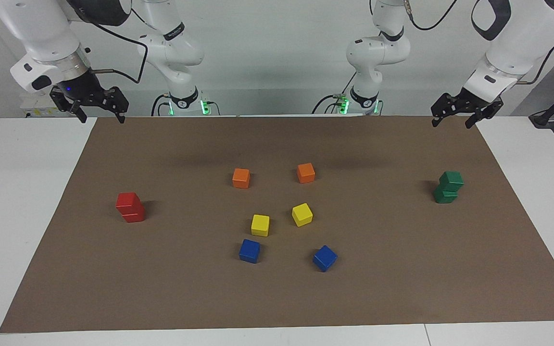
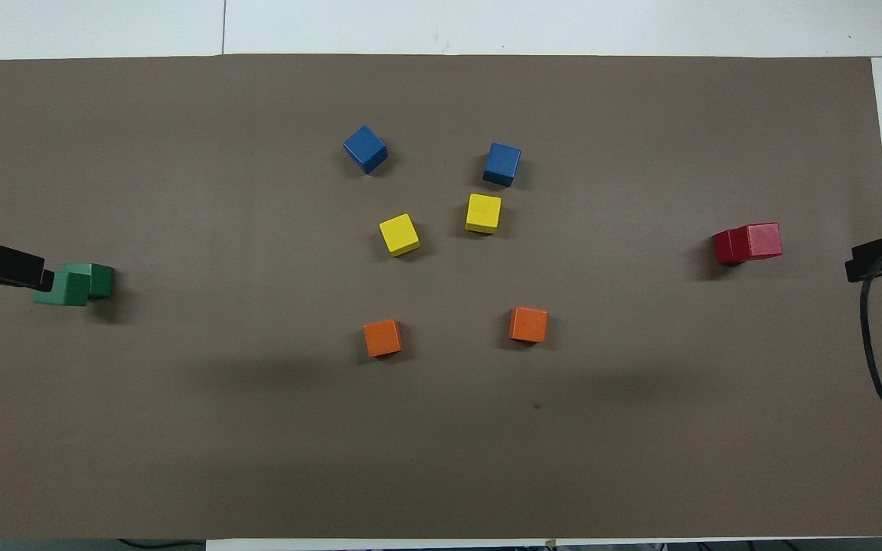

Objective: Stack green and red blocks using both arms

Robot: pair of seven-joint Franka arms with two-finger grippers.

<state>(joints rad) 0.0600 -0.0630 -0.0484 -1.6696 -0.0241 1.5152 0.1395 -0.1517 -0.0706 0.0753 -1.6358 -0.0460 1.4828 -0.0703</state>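
In the overhead view both grippers are cut off at the frame edges. In the facing view the left gripper (image 1: 453,117) and right gripper (image 1: 102,111) hang raised with fingers spread, holding nothing. 2 green blocks (image 1: 448,187) sit stacked at the left arm's end of the brown mat (image 1: 277,298); 2 red blocks (image 1: 131,207) sit stacked at the right arm's end.
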